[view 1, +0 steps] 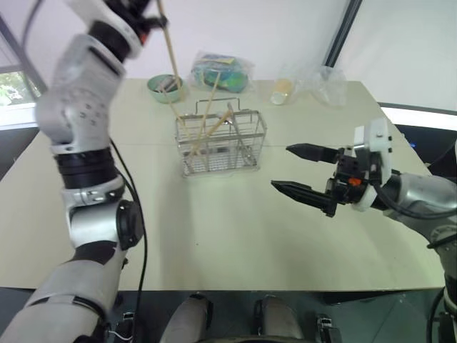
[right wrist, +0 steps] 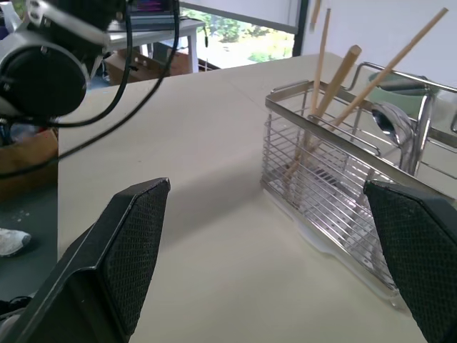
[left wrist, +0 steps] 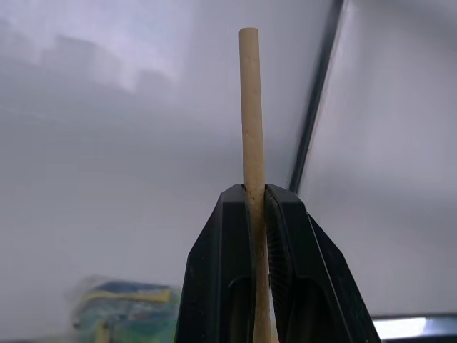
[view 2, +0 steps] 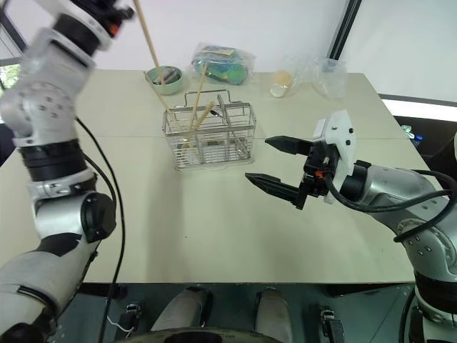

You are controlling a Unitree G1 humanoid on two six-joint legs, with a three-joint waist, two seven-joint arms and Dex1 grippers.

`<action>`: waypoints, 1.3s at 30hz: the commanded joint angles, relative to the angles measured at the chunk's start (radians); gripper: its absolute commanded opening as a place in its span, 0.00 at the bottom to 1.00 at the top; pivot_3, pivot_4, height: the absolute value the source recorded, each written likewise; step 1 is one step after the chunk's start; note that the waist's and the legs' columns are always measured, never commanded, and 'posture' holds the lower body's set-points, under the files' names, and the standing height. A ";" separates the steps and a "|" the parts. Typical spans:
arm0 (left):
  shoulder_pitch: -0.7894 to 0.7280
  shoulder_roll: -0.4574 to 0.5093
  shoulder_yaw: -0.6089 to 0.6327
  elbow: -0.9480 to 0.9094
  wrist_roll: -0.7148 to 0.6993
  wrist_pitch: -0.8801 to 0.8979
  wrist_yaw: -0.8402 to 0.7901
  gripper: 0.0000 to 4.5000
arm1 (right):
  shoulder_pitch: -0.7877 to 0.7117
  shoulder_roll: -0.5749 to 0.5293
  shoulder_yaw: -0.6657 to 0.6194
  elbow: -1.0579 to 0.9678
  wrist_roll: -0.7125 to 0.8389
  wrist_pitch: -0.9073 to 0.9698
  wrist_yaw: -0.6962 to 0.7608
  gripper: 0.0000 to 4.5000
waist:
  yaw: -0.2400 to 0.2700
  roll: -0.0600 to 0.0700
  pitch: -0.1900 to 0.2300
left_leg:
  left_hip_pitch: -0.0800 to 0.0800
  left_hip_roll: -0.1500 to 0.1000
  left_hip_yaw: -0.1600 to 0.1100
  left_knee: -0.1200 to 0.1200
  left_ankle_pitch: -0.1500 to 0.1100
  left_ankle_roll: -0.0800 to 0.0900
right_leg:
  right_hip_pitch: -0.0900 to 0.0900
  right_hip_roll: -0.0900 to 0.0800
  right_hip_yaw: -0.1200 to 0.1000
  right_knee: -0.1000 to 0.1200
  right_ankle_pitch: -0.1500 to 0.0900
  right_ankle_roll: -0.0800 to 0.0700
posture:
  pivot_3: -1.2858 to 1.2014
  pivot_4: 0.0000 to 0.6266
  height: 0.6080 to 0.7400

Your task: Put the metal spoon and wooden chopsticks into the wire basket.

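My left gripper [left wrist: 255, 191] is raised high at the far left and shut on one of the wooden chopsticks [view 1: 171, 50], which slants down toward the wire basket [view 1: 251, 136]. Its lower end lies near the basket's far left corner; I cannot tell whether it is inside. The basket stands mid-table with several wooden chopsticks [right wrist: 320, 64] leaning in it. The metal spoon [right wrist: 385, 120] stands in it too, bowl upward. My right gripper [view 1: 296, 170] hovers to the right of the basket, level and pointing at it, open with nothing between its fingers.
A small green bowl [view 1: 164, 88] sits behind the basket at the left. Plastic bags [view 1: 223, 71], a small cup [view 1: 282, 91] and a clear bag [view 1: 326, 84] line the far edge. The table [view 1: 228, 236] has open room in front.
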State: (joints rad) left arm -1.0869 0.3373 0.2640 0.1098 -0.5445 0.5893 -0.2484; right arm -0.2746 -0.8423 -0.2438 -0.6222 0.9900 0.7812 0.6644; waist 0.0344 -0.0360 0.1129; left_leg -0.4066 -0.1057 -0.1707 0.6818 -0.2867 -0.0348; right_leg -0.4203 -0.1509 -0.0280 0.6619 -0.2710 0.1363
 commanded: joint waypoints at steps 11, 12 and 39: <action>0.132 -0.114 -0.119 0.087 0.145 -0.216 -0.063 0.01 | 0.047 -0.010 -0.089 -0.064 0.055 0.006 -0.063 1.00 | 0.006 0.000 0.000 | -0.002 -0.001 0.000 0.000 0.000 0.000 | 0.000 -0.001 0.000 -0.004 0.000 0.000 | 0.52 0.24 0.27; 0.139 -0.122 -0.124 0.094 0.152 -0.226 -0.067 0.01 | 0.047 -0.010 -0.089 -0.065 0.057 0.006 -0.066 1.00 | 0.006 0.000 0.000 | -0.002 -0.001 0.000 0.000 0.000 0.000 | 0.001 -0.001 0.000 -0.004 0.000 0.000 | 0.52 0.24 0.27; 0.186 0.311 -0.044 -0.197 0.012 0.088 -0.323 0.99 | 0.044 -0.093 -0.084 0.139 -0.171 -0.101 0.059 1.00 | 0.002 0.003 0.002 | -0.001 -0.001 0.000 -0.002 0.000 0.001 | -0.001 0.000 0.000 -0.003 0.000 0.000 | 0.52 0.24 0.27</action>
State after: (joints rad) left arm -0.9197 0.6059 0.2151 -0.0343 -0.5095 0.6562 -0.4889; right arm -0.2393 -0.9159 -0.2890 -0.4964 0.8522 0.7153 0.6906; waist 0.0365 -0.0330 0.1148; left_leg -0.4075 -0.1063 -0.1705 0.6798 -0.2871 -0.0340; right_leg -0.4209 -0.1505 -0.0282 0.6589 -0.2710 0.1362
